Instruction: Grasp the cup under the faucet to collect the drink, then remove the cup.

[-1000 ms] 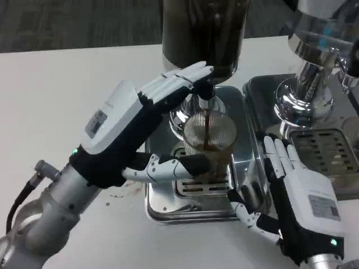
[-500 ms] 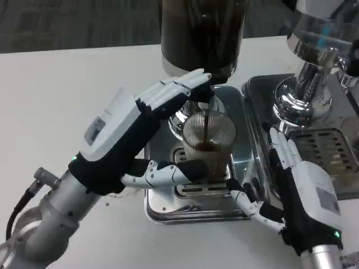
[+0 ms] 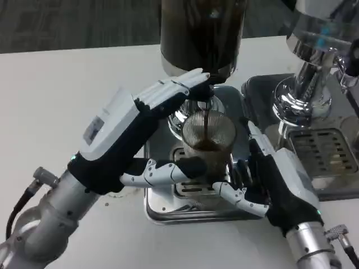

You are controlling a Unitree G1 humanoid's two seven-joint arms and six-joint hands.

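The dark drink dispenser (image 3: 203, 33) stands at the back of the white surface (image 3: 73, 84), with a chrome drip tray (image 3: 160, 204) below it and a second chrome machine (image 3: 314, 61) to the right. The ribbed clear cup (image 3: 208, 143) sits on the tray directly under the faucet (image 3: 205, 103), and a thin brown stream falls into it; the drink reaches only partway up, as it did a second ago.

The left hand (image 3: 120, 131) is placed as before: its long fingers (image 3: 174, 89) lie together against the faucet lever, while the thumb reaches toward the cup's near side, and contact there cannot be told.

The real change is on the other side. The right hand (image 3: 275, 179) has swung in from the tray's right edge and now sits just beside the cup, its fingers (image 3: 238, 193) spread and curling toward the cup's lower right wall without yet closing on it.

So collecting is under way and the grasp looks imminent. Closing before the flow stops risks nudging the cup out from under the stream.
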